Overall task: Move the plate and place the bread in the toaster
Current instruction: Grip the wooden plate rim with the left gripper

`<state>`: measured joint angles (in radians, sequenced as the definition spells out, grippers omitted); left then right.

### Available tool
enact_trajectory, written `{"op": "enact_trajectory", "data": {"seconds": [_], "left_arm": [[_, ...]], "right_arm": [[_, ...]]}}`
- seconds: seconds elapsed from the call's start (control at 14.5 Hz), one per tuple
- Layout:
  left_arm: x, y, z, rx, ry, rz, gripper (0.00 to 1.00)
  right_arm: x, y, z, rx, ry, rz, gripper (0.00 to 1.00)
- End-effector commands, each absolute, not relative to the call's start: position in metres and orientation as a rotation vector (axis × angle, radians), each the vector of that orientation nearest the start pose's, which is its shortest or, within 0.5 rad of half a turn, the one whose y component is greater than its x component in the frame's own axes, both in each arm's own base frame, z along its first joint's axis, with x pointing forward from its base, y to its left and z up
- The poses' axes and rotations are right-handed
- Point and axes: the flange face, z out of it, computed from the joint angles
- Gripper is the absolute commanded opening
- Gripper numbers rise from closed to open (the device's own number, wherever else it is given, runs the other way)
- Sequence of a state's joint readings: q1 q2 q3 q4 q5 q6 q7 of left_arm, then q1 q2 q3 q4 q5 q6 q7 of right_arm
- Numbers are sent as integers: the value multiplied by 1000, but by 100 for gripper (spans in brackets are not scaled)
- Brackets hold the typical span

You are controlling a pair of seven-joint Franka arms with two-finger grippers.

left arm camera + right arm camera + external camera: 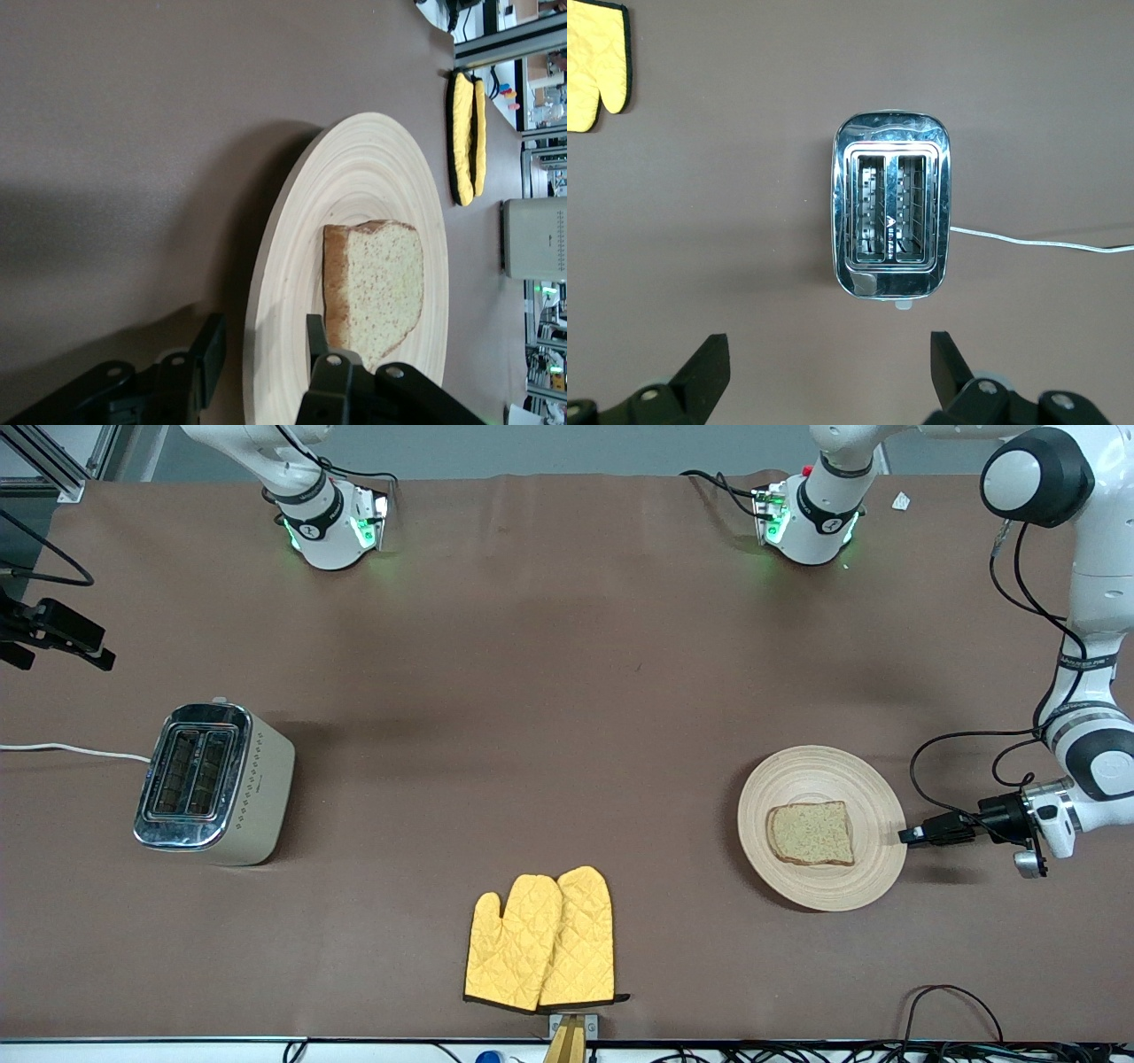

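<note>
The plate [824, 775], round and pale beige, lies toward the left arm's end of the table. The bread [811, 833] lies flat on it. My left gripper [905, 835] is low at the plate's rim and open. In the left wrist view [266, 332] one finger is over the plate [354, 168] near the bread [381, 283], the other outside the rim, neither pressing. The toaster [213, 779] stands toward the right arm's end, both slots empty. My right gripper [58, 657] hangs open and empty in the air beside the toaster [890, 212], its jaws wide [827, 345].
Two yellow oven mitts [540, 939] lie near the table's front edge, midway between toaster and plate. The toaster's white cord [71, 750] runs off the table's right-arm end. Cables hang from the left arm near the plate.
</note>
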<state>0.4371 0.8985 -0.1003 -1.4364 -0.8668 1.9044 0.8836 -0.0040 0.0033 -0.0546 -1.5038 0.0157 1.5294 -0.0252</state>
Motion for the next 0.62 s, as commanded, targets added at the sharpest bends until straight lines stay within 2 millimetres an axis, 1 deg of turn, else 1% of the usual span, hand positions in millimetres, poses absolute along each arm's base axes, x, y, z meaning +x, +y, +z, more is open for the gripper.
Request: {"op": "enact_trajectory", "data": {"seconds": [0.0,0.21,0.55], "left_arm": [[665,187,140,2208,-85,194,40],[663,184,140,2196,-87,180,29],[660,179,140,2165,-105,138,5]], "right_arm": [[547,-33,653,-3131,49,-34,100],[547,-33,653,-3131,50,-34,100],[547,-33,653,-3131,49,-34,100]]}}
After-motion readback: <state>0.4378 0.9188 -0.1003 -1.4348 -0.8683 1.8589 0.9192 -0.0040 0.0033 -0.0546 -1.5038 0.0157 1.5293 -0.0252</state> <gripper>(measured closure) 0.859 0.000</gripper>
